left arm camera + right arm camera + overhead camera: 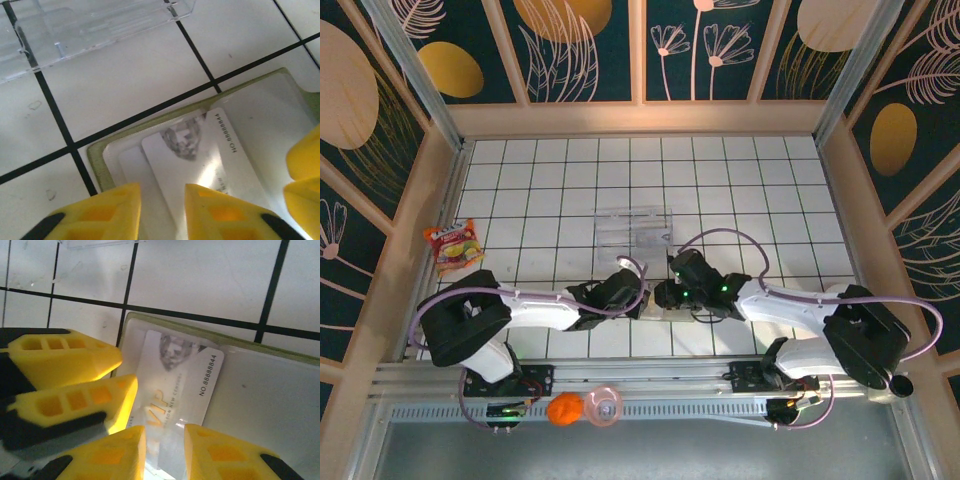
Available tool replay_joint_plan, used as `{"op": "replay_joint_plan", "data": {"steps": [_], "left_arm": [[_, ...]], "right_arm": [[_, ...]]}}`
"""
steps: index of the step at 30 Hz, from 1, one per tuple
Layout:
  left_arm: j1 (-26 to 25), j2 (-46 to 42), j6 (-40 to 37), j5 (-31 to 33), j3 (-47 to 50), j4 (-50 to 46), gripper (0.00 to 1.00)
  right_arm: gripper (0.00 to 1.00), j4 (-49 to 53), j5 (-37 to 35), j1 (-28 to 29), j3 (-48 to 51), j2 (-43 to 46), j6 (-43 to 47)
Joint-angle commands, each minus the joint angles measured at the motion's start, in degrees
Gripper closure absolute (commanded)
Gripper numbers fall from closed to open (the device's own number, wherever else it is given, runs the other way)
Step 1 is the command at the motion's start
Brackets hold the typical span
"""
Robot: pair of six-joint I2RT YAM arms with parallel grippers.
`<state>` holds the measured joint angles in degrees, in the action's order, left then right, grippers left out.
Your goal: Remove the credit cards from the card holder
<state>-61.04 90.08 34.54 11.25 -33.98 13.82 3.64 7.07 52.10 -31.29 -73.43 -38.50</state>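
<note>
Lying open on the white tiled bench [125, 85], just on the near side of the clear plastic tray [100, 25], the flat olive-green card holder [97, 162] with its pale lining is seen with a thin grey-white printed credit card [200, 160] sticking out of a pocket. The card is judged light, stiff and slick, best pinched by the free long edge beside the holder's fold. The left jaws and right jaws are set narrowly apart over it; nothing is seen pinched.

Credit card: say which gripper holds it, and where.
Cannot be told: left gripper and right gripper each straddle an edge of the credit card; no pinch shows.
</note>
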Motion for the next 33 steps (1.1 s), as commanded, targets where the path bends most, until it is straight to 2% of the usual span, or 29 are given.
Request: {"op": "replay_joint_plan", "data": {"steps": [1,5,10,21,33], "left_arm": [[0.5,0.4,-0.6,2.9,-1.0,-0.2,0.73],[1.0,-0.3,-0.4,3.3,-0.3,0.2,0.73],[2.5,0.8,-0.6,0.0,-0.2,2.1,0.73],[2.9,3.5,-0.4,-1.5,0.2,2.7,0.74],[2.9,3.1,4.4,-5.9,5.9,5.5,0.81]], "right_arm": [[0.73,-4.2,4.8,-1.1,1.2,-0.8,-1.4],[0.75,-5.3,6.1,-1.7,1.4,-2.3,-1.6],[0.76,-5.2,5.7,-2.5,2.3,-2.8,-2.6],[0.76,-5.1,5.4,-3.6,4.6,-2.5,-3.6],[0.76,-9.8,8.8,-4.6,5.5,-5.3,-3.2]]}}
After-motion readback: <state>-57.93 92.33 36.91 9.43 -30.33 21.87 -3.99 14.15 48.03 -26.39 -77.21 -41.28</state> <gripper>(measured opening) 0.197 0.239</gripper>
